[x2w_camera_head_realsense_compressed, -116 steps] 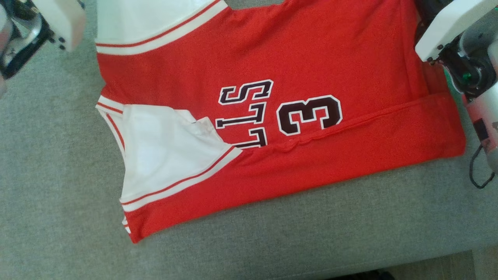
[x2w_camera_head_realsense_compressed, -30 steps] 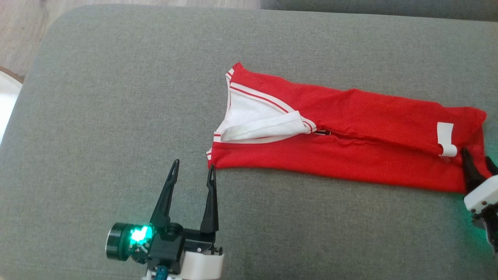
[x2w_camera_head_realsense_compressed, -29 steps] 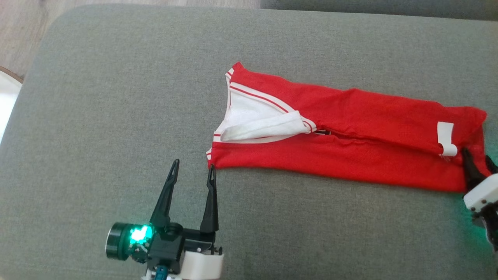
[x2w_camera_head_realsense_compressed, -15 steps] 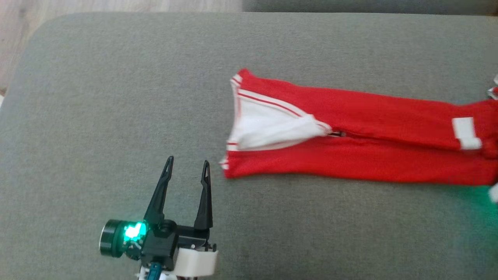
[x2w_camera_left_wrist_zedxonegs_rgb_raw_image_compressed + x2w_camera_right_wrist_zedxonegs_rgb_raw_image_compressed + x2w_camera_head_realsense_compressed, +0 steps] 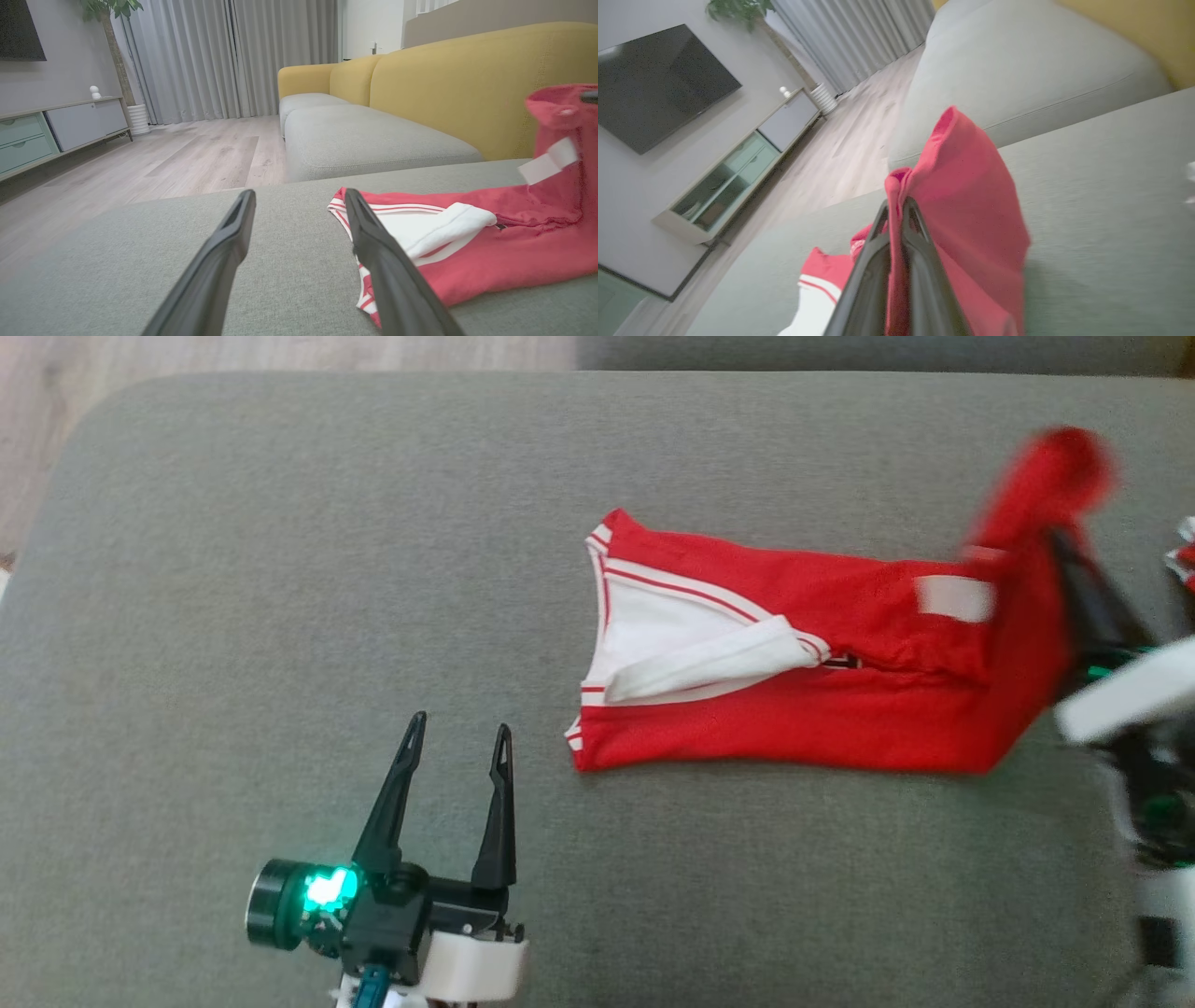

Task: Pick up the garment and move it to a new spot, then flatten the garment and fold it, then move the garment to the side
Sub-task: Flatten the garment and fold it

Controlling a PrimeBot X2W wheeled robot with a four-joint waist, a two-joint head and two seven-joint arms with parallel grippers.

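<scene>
The red garment [image 5: 794, 728] lies as a long folded strip on the grey cushion [image 5: 280, 569], white-trimmed end nearest the left gripper [image 5: 460, 726], which hovers near it with fingers spread and nothing between them. The right gripper [image 5: 896, 207] is pinched tight on the other end (blurred in the head view), holding it above the cushion.

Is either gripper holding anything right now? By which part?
The right gripper is shut on the red jersey, pinching the end opposite the white trim, raised off the cushion. The left gripper is open, holding nothing.
</scene>
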